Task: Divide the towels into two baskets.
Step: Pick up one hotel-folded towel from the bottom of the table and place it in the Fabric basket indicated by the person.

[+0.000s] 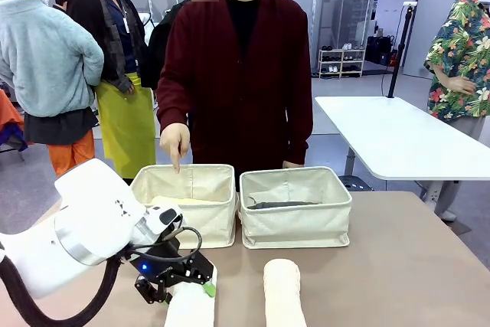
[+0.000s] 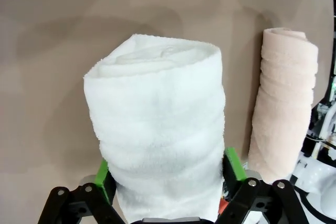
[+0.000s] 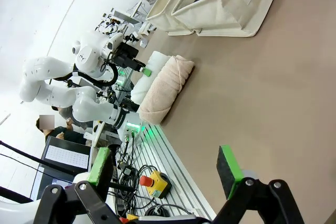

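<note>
My left gripper [image 1: 181,289] sits low at the table's near left, closing on the white towel [image 1: 191,308]. In the left wrist view its green pads [image 2: 234,164] press both sides of that white towel [image 2: 157,129]. A cream-pink towel [image 1: 283,292] lies just to the right of it on the table. The left basket [image 1: 218,223] holds a pale yellow towel [image 1: 178,202]; the right basket [image 1: 295,227] holds a dark grey towel [image 1: 279,204]. My right gripper [image 3: 164,166] hovers open over bare table, away from the cream-pink towel [image 3: 165,90].
A person in a dark red cardigan stands behind the baskets, with one hand [image 1: 174,143] pointing down into the left basket. Open tabletop [image 1: 413,266] stretches to the right of the baskets. A white table [image 1: 398,135] stands farther back on the right.
</note>
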You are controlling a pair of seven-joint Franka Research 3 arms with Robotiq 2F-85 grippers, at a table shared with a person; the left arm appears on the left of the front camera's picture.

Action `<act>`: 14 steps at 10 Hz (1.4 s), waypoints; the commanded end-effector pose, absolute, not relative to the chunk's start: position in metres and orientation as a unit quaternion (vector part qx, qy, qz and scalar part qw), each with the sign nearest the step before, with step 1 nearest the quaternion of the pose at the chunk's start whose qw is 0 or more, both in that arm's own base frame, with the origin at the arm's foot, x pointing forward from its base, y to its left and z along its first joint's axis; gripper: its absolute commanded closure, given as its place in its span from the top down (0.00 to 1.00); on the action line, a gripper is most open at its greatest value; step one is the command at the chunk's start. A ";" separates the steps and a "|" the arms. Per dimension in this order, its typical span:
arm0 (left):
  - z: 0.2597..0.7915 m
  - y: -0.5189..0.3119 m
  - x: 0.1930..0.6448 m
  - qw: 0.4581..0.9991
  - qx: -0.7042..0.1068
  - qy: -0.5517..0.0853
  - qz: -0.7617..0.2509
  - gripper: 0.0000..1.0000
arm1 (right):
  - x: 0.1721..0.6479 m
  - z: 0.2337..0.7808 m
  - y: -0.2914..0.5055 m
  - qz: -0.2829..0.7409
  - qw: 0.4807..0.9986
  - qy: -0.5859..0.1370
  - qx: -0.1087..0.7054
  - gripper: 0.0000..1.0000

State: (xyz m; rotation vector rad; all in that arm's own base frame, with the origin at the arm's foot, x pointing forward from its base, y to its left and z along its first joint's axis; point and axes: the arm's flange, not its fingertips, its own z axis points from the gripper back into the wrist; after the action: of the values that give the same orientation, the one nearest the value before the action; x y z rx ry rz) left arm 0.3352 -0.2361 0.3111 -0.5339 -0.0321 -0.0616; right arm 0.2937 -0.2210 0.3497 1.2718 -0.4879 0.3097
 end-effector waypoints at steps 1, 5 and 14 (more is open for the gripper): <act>0.310 -0.242 0.334 0.968 -0.247 -0.022 -0.024 0.42 | 0.289 0.352 -0.220 0.151 0.765 -0.228 0.584 1.00; 0.316 -0.241 0.328 0.968 -0.247 -0.027 -0.030 0.00 | 0.289 0.352 -0.220 0.151 0.765 -0.228 0.584 1.00; 0.321 -0.242 0.335 0.965 -0.257 -0.024 -0.040 0.36 | 0.289 0.352 -0.220 0.151 0.765 -0.228 0.584 1.00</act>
State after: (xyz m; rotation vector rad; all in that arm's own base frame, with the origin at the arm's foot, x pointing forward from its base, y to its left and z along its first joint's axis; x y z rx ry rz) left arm 0.3349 -0.2416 0.3210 -0.5202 -0.0477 -0.0804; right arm 0.2937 -0.2210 0.3497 1.2718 -0.4879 0.3097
